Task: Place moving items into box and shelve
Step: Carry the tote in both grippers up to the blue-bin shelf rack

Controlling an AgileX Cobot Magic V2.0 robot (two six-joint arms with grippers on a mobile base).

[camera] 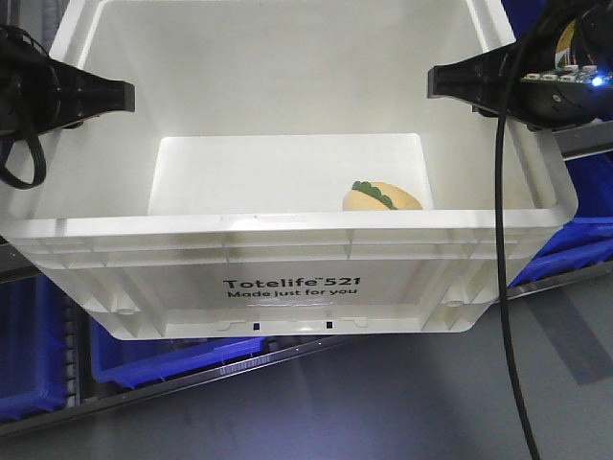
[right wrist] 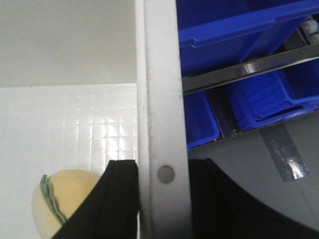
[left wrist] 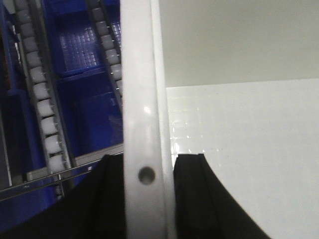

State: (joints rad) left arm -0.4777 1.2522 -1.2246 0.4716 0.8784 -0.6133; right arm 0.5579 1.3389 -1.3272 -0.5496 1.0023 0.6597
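Front view looks down into the box [camera: 287, 240] from close above; each wrist view faces down at a slant onto one side rim.

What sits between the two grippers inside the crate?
Mostly bare white crate floor; only the tan toy sandwich lies nearer the right gripper than the left gripper, in the front view.

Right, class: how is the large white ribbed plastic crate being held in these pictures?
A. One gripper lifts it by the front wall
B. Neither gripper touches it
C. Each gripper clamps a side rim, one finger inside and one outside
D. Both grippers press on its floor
C: the left gripper and right gripper each straddle a side rim of the large white ribbed plastic crate, black fingers on both faces.
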